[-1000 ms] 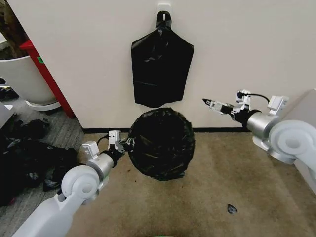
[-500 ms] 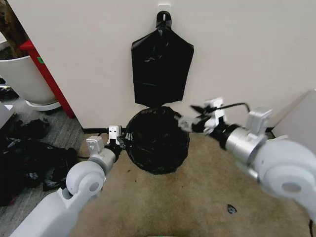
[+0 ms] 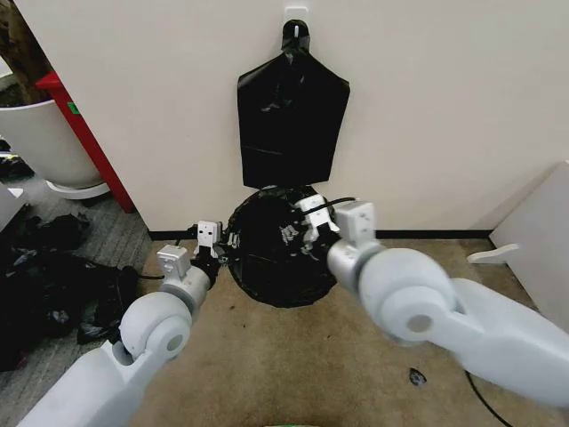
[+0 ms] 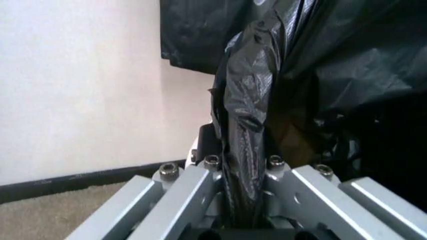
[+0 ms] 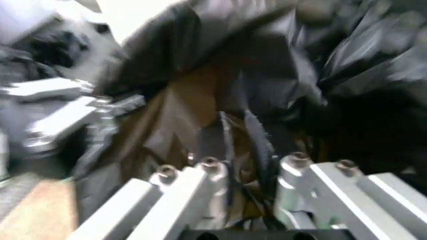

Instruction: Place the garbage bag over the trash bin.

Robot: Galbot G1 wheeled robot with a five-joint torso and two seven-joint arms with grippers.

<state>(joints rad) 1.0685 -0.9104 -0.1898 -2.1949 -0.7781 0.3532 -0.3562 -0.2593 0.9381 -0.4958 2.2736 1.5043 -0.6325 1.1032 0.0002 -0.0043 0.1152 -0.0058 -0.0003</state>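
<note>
The garbage bag (image 3: 283, 256) is a round, crinkled black mass, its open mouth held up well above the tan carpet (image 3: 356, 356) at the foot of the cream wall (image 3: 427, 107), directly below a flat black bag (image 3: 292, 116) that hangs from a hook (image 3: 294, 34) on that wall. No cream plastic of a bin can be made out under the film, so whether the bag covers anything cannot be told. The left pincer (image 3: 222, 247) is at the bag's left edge; in the left wrist view a bunched fold of the glossy film (image 4: 245, 150) runs down between its two metal fingers (image 4: 193, 190), which are closed on it. The right pincer (image 3: 307, 233) reaches over the top of the bag from the right, its tips among the film; the right wrist view is blurred, with dark strands of plastic (image 5: 257, 145) lying between its fingers (image 5: 200, 185), and whether they grip cannot be told. To the left stand a large white tub (image 3: 40, 142) and a heap of dark bags (image 3: 53, 276) on grey floor.
</note>
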